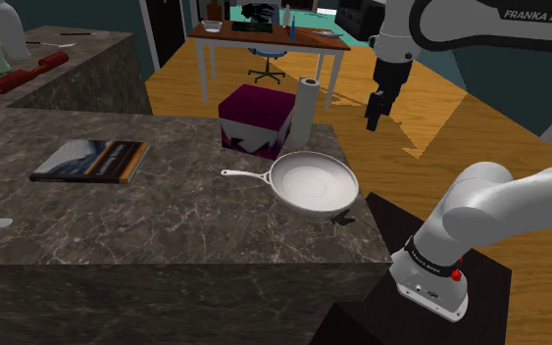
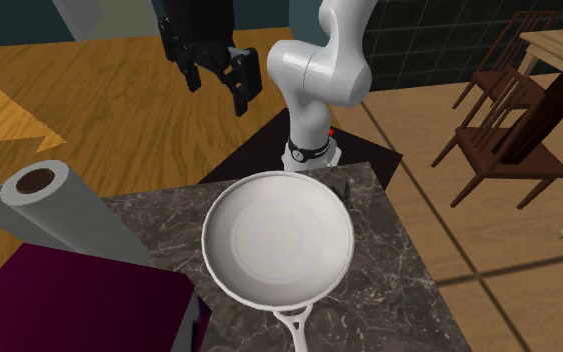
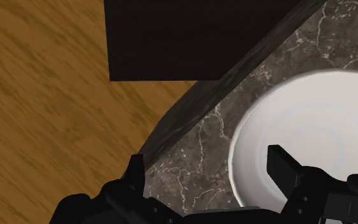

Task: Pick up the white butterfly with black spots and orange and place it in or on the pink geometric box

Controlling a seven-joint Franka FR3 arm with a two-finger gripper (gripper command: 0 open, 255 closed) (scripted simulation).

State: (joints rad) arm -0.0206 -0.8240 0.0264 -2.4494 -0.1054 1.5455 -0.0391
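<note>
The butterfly (image 1: 343,218) is a small dark winged shape on the marble counter's near corner, just beside the white frying pan (image 1: 313,181); it also lies by the pan's rim in the second exterior view (image 2: 346,186). The magenta geometric box (image 1: 255,118) stands behind the pan, its corner low in the second exterior view (image 2: 79,305). My gripper (image 1: 375,110) hangs open and empty in the air above the counter's edge, past the pan's far side (image 2: 217,90). In the wrist view its fingers (image 3: 284,167) stand apart over the counter edge and the pan (image 3: 311,140).
A paper towel roll (image 1: 306,106) stands beside the box. A book (image 1: 92,160) lies toward the shoulder view's left. The pan's handle (image 1: 244,174) points toward the book. My black stand (image 3: 190,38) sits next to the counter on the wooden floor (image 1: 440,108).
</note>
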